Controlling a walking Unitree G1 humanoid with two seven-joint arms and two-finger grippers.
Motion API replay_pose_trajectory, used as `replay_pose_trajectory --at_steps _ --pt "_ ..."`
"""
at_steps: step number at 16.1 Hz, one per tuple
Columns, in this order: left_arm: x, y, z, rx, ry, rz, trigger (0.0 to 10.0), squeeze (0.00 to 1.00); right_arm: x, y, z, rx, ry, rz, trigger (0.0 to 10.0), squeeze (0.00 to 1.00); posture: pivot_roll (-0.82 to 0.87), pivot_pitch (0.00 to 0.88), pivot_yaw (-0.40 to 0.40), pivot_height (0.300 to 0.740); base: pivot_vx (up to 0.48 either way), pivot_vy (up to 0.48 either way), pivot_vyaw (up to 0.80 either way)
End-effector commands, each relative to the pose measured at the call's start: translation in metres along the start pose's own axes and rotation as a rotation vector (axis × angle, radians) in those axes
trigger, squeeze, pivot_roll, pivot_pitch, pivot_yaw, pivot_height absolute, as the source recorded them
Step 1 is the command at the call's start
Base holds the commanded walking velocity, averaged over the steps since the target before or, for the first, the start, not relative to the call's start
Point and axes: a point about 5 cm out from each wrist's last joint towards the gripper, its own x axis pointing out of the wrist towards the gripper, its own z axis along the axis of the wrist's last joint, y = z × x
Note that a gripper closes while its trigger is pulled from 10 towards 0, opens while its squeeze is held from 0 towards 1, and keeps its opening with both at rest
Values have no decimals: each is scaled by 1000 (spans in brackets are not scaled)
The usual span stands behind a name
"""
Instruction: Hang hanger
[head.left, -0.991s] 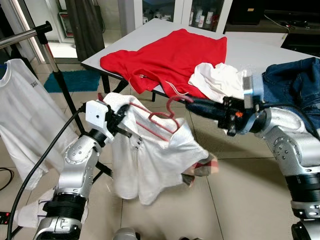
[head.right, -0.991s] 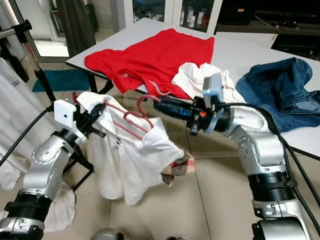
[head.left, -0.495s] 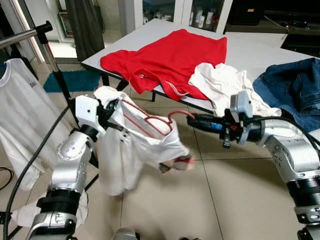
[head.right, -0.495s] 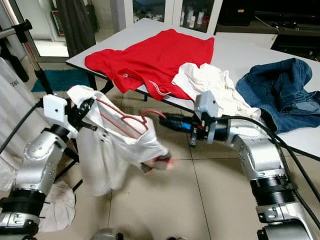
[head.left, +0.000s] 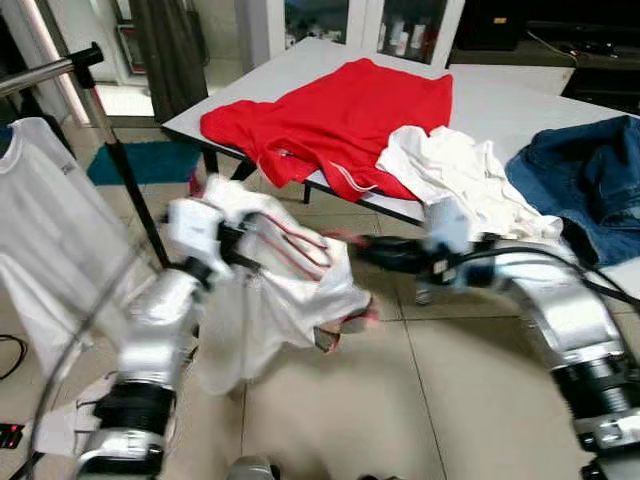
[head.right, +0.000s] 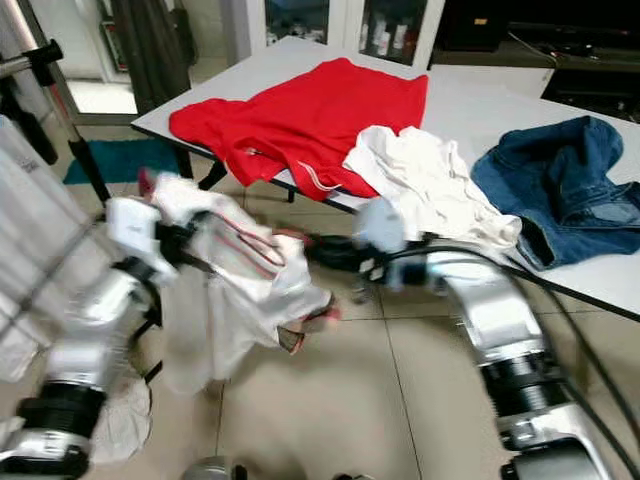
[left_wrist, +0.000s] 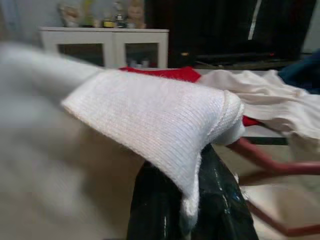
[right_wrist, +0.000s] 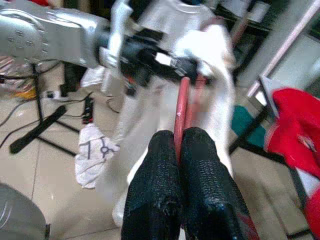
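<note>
Right wrist view: my right gripper (right_wrist: 179, 137) is clamped on the red hanger (right_wrist: 181, 107), a light, stiff wire. Left gripper (left_wrist: 192, 200) pinches the white shirt (head.left: 265, 310), soft and draping. Rack rail (head.left: 45, 72) stands at ten o'clock, well apart.

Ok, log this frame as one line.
stage: carrying | left gripper: shut on white shirt | right gripper: shut on red hanger | clothes rail: not reached
</note>
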Motion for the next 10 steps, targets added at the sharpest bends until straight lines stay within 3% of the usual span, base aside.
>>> replay_pose_trajectory --at_steps 1,3,5,8,10 --pt "9 -6 12 15 -42 -37 0 0 7 4 -2 -44 43 27 0 35 93 0 -13 740 0 0 0" --pt "13 -8 17 2 -62 -43 0 0 14 11 -18 -37 105 29 0 35 93 0 -15 740 0 0 0" --pt "14 -3 22 12 -80 -30 0 0 17 16 -32 14 138 10 0 39 92 0 -16 740 0 0 0" --pt "12 5 27 12 -95 -1 0 0 18 21 -57 8 260 -15 0 35 92 0 -13 740 0 0 0" --pt "12 6 28 12 -97 -5 0 0 25 21 -61 1 285 -40 0 35 94 0 -10 740 0 0 0"
